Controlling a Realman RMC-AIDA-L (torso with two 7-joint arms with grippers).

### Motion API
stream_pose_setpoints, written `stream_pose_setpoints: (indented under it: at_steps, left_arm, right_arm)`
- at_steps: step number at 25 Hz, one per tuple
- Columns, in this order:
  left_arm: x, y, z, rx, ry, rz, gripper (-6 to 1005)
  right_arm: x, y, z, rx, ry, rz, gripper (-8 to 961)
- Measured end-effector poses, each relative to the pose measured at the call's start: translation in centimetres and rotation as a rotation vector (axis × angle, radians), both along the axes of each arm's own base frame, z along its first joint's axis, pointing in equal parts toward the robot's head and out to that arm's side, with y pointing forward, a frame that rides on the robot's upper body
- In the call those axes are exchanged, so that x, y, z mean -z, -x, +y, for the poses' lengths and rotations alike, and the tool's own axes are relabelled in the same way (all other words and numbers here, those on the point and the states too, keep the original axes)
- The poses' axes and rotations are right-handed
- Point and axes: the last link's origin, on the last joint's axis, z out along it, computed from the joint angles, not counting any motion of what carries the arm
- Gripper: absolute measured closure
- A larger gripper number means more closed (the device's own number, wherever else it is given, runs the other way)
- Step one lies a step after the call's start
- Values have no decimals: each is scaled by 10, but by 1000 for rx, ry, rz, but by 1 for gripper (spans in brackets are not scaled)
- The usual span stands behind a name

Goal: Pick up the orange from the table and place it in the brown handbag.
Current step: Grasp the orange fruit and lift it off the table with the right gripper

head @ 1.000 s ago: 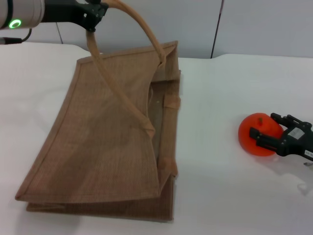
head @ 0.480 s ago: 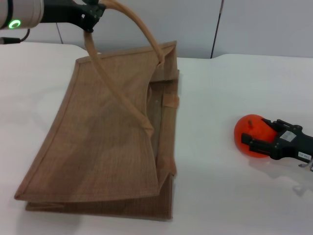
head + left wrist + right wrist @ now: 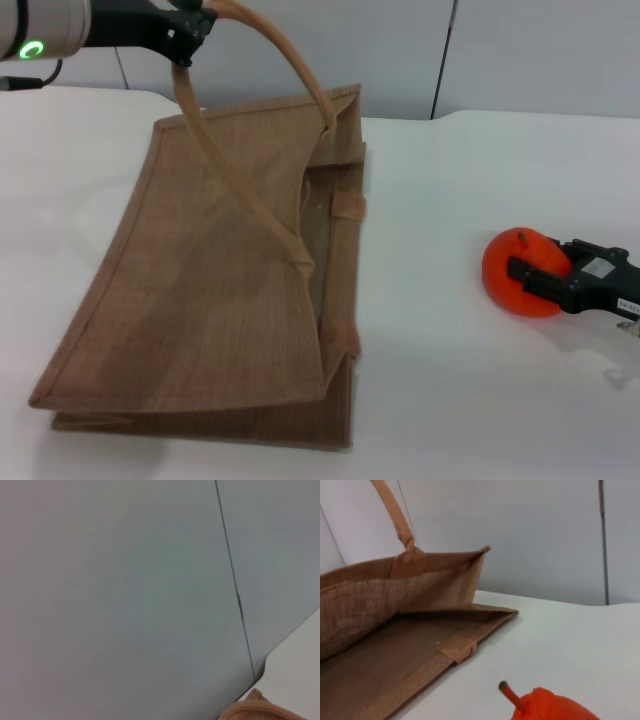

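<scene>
The brown handbag (image 3: 200, 290) lies on its side on the white table (image 3: 450, 400), with its mouth facing right. At the top left, my left gripper (image 3: 188, 28) is shut on one looped handle (image 3: 290, 60) and holds the upper side of the bag raised, so the mouth gapes. The orange (image 3: 508, 275) is at the right, just above or on the table, with my right gripper (image 3: 548, 268) closing around it from the right. In the right wrist view the orange (image 3: 555, 707) and its stem sit close in front, and the bag's open inside (image 3: 395, 645) lies beyond.
A pale wall with vertical seams (image 3: 445, 50) runs behind the table. A strip of bare table (image 3: 420, 260) separates the bag's mouth from the orange. The left wrist view shows only the wall, a bit of handle (image 3: 260, 711) and part of the table.
The right gripper and the orange shifted a little left, then back slightly right and up. The left gripper and the bag have stayed put.
</scene>
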Motion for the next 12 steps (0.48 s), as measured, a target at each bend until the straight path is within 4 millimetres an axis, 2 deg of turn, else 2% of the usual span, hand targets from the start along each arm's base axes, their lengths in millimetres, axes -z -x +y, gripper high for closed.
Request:
stream_pose_setpoints:
  at_steps: [5, 12]
  left_arm:
    - [0, 0, 0, 0, -4, -1, 877]
    - [-1, -3, 1, 13, -5, -4, 877]
  right_arm:
    - [-4, 2, 1, -18, -23, -8, 352]
    - [-4, 17, 8, -73, -35, -4, 386]
